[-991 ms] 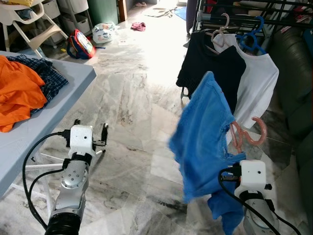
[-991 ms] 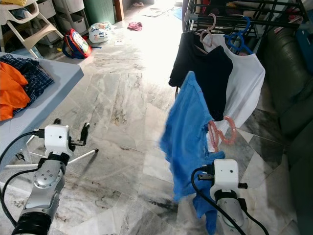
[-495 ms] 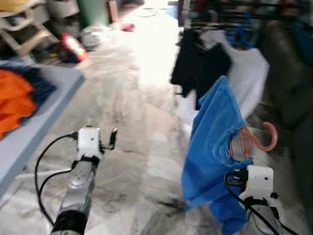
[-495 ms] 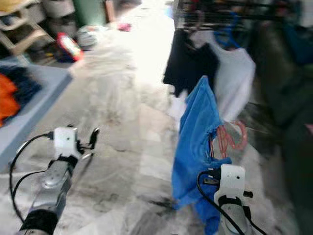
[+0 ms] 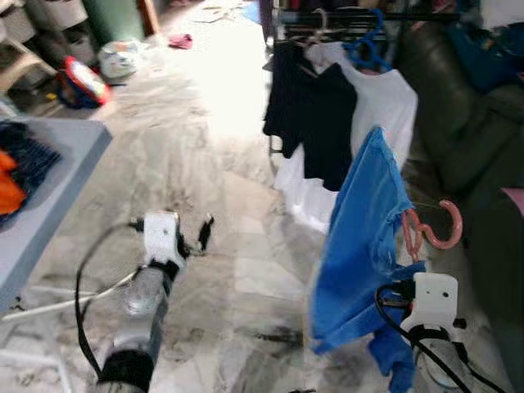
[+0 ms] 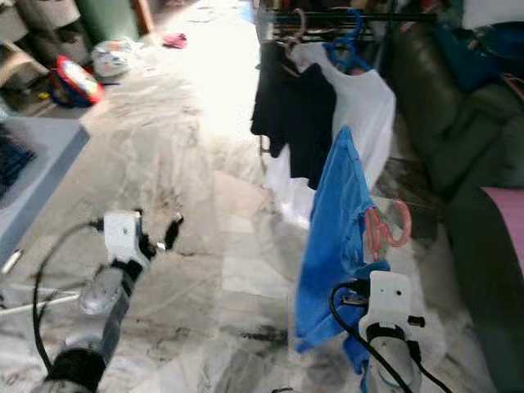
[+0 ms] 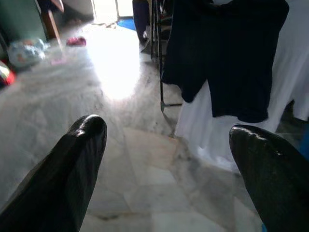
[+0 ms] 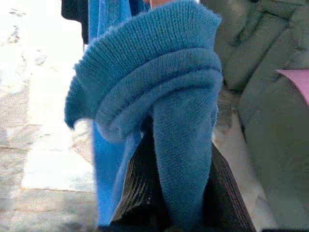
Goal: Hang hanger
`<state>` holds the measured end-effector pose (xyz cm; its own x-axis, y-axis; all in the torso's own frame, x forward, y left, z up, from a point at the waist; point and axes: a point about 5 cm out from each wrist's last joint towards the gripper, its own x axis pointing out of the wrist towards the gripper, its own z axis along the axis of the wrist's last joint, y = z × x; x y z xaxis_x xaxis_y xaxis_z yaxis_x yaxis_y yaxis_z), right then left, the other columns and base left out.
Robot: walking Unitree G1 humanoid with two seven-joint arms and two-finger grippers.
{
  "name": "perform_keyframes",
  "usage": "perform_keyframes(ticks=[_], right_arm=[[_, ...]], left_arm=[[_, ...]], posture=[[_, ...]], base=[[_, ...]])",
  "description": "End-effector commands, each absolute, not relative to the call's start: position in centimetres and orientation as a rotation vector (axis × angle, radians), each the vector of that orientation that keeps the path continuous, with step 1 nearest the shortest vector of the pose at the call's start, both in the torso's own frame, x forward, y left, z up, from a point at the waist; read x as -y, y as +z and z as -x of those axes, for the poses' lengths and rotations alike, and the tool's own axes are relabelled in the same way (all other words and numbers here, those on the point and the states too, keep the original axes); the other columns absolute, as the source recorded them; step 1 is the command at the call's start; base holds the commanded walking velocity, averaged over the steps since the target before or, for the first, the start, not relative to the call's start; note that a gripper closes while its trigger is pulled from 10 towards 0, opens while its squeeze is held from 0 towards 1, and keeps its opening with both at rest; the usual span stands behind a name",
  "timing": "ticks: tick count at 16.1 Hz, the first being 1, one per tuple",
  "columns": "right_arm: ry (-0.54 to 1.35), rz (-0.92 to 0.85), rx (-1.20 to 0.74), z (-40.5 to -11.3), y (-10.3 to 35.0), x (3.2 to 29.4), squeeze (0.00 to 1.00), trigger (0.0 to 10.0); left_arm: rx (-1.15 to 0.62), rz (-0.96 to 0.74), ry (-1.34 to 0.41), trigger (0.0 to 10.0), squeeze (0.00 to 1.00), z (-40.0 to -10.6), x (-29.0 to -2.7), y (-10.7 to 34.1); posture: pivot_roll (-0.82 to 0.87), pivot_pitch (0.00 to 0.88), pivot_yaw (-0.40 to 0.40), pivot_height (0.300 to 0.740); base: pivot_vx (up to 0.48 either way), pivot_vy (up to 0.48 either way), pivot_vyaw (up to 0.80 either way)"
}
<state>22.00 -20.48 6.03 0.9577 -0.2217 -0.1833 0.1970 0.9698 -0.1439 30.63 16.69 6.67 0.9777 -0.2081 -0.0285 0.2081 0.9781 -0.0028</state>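
Observation:
A blue knitted garment (image 5: 360, 221) hangs on a pink hanger, whose hook (image 5: 434, 229) sticks out beside it at the lower right. My right gripper (image 8: 169, 150) is shut on the garment's folded knit, which wraps over the dark fingers (image 8: 137, 193). Ahead stands a dark clothes rack (image 5: 327, 16) carrying a black shirt (image 5: 311, 115), a white shirt (image 5: 381, 94) and a blue hanger (image 5: 367, 53). My left gripper (image 5: 202, 233) is held out over the marble floor, open and holding nothing, its fingers (image 7: 79, 150) pointing toward the rack.
A dark green sofa (image 5: 471, 106) runs along the right, close to the rack. A grey-blue table (image 5: 57, 172) with clothes stands at the left. Bags (image 5: 78, 82) and a pink cloth (image 5: 178, 38) lie on the floor at the far left. Open marble floor leads to the rack.
The view has swung right and nearer to the rack, so the table slid off to the left. The blue garment stays in my right gripper; my left gripper stays open.

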Motion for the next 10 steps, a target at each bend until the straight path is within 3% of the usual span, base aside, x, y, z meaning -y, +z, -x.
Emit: perform_keyframes(ticks=[1,7,10], right_arm=[[-0.23,0.128,-0.172,-21.9,6.6,20.5,0.0,10.0],[-0.243,0.131,-0.161,-22.4,6.9,20.6,0.0,10.0],[-0.228,0.127,-0.146,-23.1,7.0,20.2,0.0,10.0]], left_arm=[[-0.055,0.014,-0.235,10.0,0.0,-30.3,-16.4,6.1],[-0.038,0.043,-0.292,10.0,0.0,-31.0,-15.3,6.6],[-0.035,0.053,-0.311,10.0,0.0,-31.4,-14.8,6.8]], posture=[[-0.11,0.115,0.045,0.74],[-0.13,0.091,0.055,0.74],[-0.13,0.093,0.063,0.74]], base=[[0.0,0.0,-0.41],[0.256,0.0,-0.76],[0.352,0.0,-0.17]])
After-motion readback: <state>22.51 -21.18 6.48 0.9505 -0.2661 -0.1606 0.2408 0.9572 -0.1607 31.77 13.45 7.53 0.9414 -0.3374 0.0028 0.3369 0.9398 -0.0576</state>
